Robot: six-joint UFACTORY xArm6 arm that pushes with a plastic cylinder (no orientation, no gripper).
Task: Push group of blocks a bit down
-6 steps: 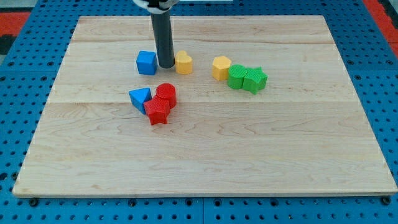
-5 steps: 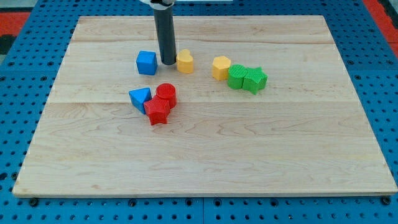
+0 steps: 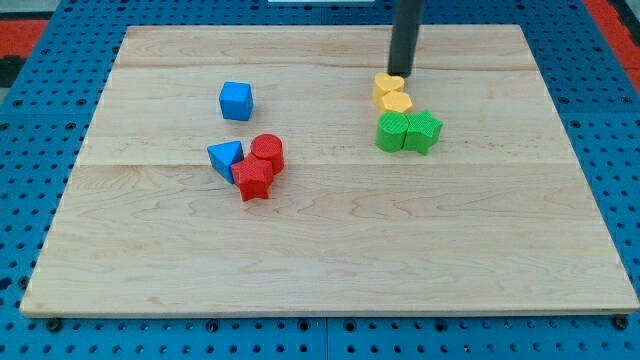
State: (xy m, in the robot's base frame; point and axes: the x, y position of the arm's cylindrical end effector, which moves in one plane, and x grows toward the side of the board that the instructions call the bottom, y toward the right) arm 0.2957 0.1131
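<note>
My tip (image 3: 403,76) stands at the view's upper right, touching the top of a yellow block (image 3: 388,86). Just below it sits a second yellow block (image 3: 397,102). Below those, two green blocks (image 3: 392,132) (image 3: 422,131) stand side by side, forming one cluster with the yellow ones. A blue cube (image 3: 236,100) stands alone at the upper left. Below it, a blue triangular block (image 3: 225,157), a red cylinder (image 3: 267,151) and a red star block (image 3: 254,180) form a second cluster.
The wooden board (image 3: 330,250) lies on a blue pegboard table (image 3: 30,150). A red area shows at the view's top corners.
My tip moved from between the blue cube and a yellow block to the upper right. The yellow blocks now sit stacked above the green pair, which shifted slightly down and right.
</note>
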